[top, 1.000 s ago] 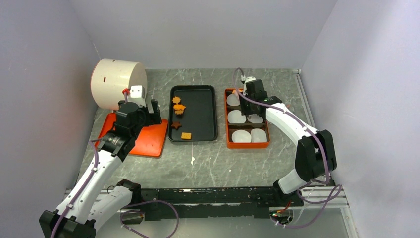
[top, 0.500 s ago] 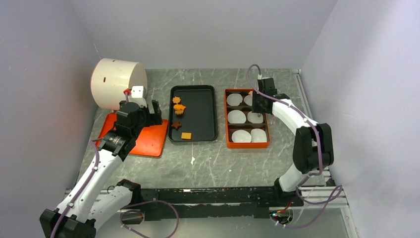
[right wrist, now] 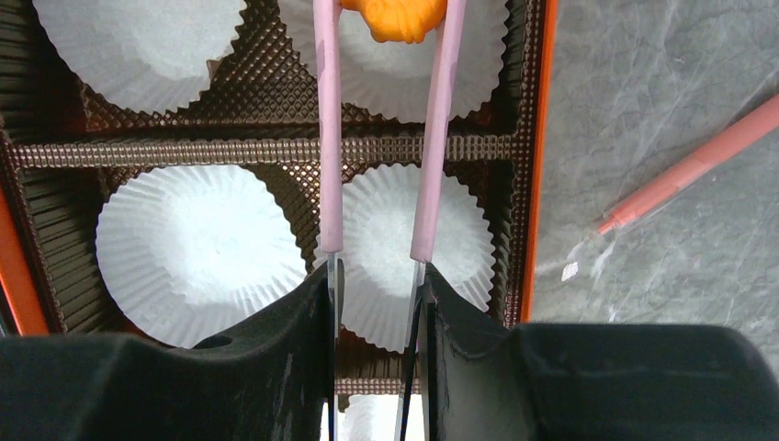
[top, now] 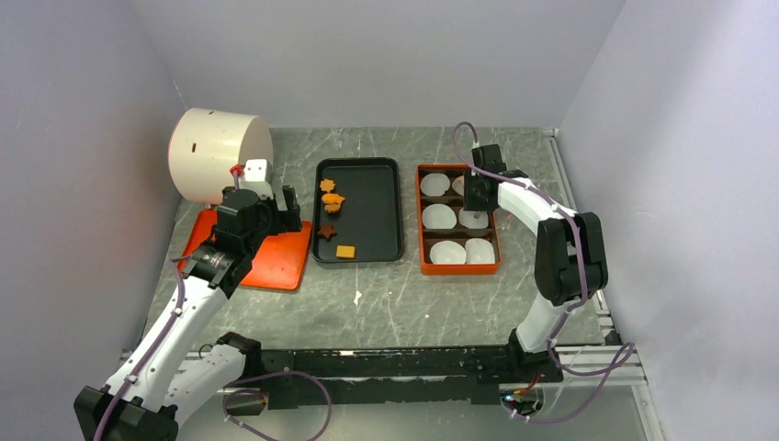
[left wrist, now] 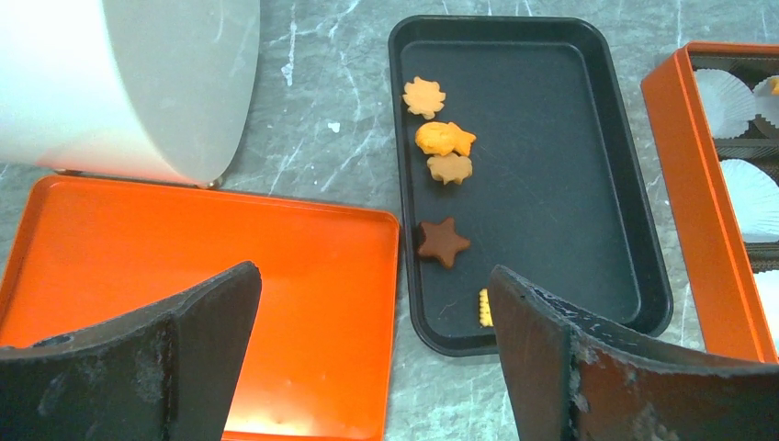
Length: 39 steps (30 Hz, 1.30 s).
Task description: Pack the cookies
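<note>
Several cookies lie in the black tray (top: 401, 211): an orange leaf (left wrist: 423, 96), an orange fish (left wrist: 444, 139), a brown star (left wrist: 443, 242) and a square one (top: 345, 251). My right gripper (right wrist: 377, 276) is shut on pink-tipped tongs (right wrist: 328, 138). The tongs pinch an orange cookie (right wrist: 395, 20) over a white paper cup (right wrist: 478, 55) in the far right compartment of the orange box (right wrist: 537, 138). In the top view, this gripper (top: 470, 188) hangs above the box's far half. My left gripper (left wrist: 372, 276) stands wide open above the orange lid (left wrist: 184, 276), holding nothing.
A white cylinder (top: 219, 154) lies on its side at the far left, by the orange lid (top: 266, 257). The orange box (top: 424, 266) holds several white paper cups (right wrist: 197, 239). A pink rod (right wrist: 689, 170) lies on the table right of the box.
My right gripper has swung with the tongs and cookie from the box's far left compartment to the far right one. The left arm has stayed still.
</note>
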Motion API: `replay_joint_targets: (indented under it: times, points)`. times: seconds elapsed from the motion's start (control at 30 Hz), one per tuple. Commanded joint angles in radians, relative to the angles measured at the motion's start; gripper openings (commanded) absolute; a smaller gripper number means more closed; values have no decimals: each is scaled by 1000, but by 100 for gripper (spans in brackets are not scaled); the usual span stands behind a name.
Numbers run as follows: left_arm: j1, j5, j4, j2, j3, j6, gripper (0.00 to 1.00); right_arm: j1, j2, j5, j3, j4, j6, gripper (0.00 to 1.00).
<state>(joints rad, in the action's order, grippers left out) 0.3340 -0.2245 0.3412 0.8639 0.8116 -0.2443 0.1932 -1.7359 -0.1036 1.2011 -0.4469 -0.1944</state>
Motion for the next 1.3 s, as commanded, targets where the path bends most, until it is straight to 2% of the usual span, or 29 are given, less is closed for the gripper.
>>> replay_joint_targets:
  times: [0.0,0.4,0.7,1.03,1.27]
  points:
    - [-6,17,-39,3,-4,30,98,-4,-15,-16,62,27,4,4]
    - [-6,12,-39,-2,-5,34,98,-5,-23,-40,57,4,12,11]
    - [-6,12,-39,-2,-5,33,98,-5,-2,-42,54,-4,10,31]
    - [-5,16,-39,-3,-5,34,98,-3,48,-42,36,-15,9,46]
    - [-6,16,-39,-3,-5,31,98,3,100,-22,20,-15,13,45]
